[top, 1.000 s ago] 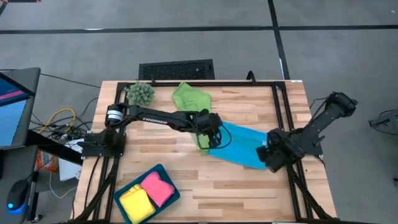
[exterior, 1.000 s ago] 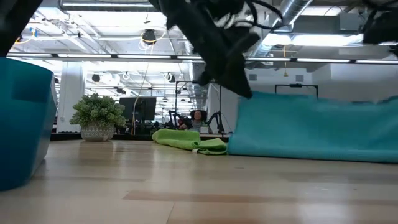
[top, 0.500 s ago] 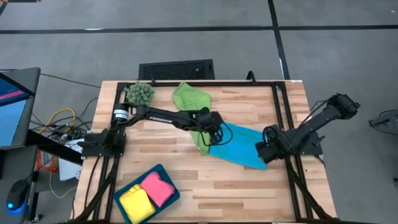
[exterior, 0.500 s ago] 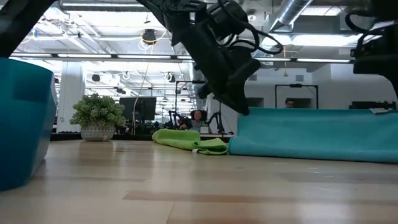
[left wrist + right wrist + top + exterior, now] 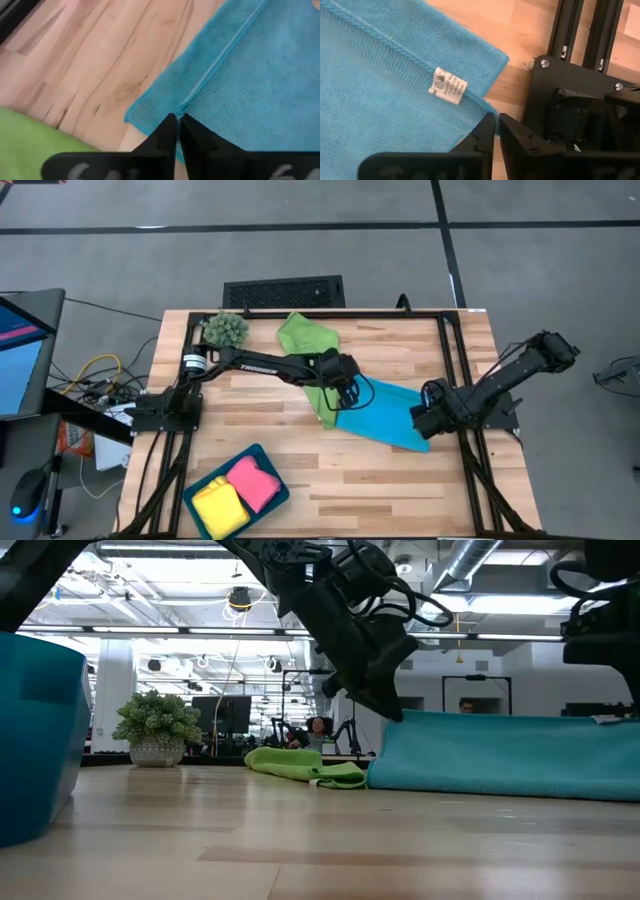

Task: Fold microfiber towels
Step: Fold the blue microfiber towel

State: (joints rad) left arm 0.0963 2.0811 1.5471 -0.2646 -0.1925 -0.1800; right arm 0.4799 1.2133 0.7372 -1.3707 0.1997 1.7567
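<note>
The bright blue towel (image 5: 385, 415) is folded over on the table's right half. My left gripper (image 5: 176, 119) is shut at its left end. My right gripper (image 5: 496, 120) stands at its right end, next to the white label (image 5: 447, 87), with a narrow gap between the fingertips. The green towel (image 5: 305, 335) lies crumpled at the far middle, and a strip of it (image 5: 322, 408) reaches under my left arm. The pink towel (image 5: 255, 482) and the yellow towel (image 5: 217, 507) lie folded in the teal tray (image 5: 268, 462). My left gripper pinches the blue towel at its hemmed edge (image 5: 192, 97) near the left corner, between the two fingertips, slanting down from the table's left; one layer or several, I cannot tell. The towel's upper edge is raised off the table; only its lower part rests there. My right gripper's fingertips stand over the towel's right edge (image 5: 481, 100); whether they touch it cannot be told.
A spiky green plant (image 5: 225, 330) stands at the far left. The tray sits at the near left edge. A black frame (image 5: 452, 350) runs along the table's right and far sides, close to my right gripper. Bare wood (image 5: 350, 480) lies near the front.
Both grippers have sunk toward the table, drifting toward the far edge. The blue towel's raised upper edge has come down with them and lies lower and flatter.
</note>
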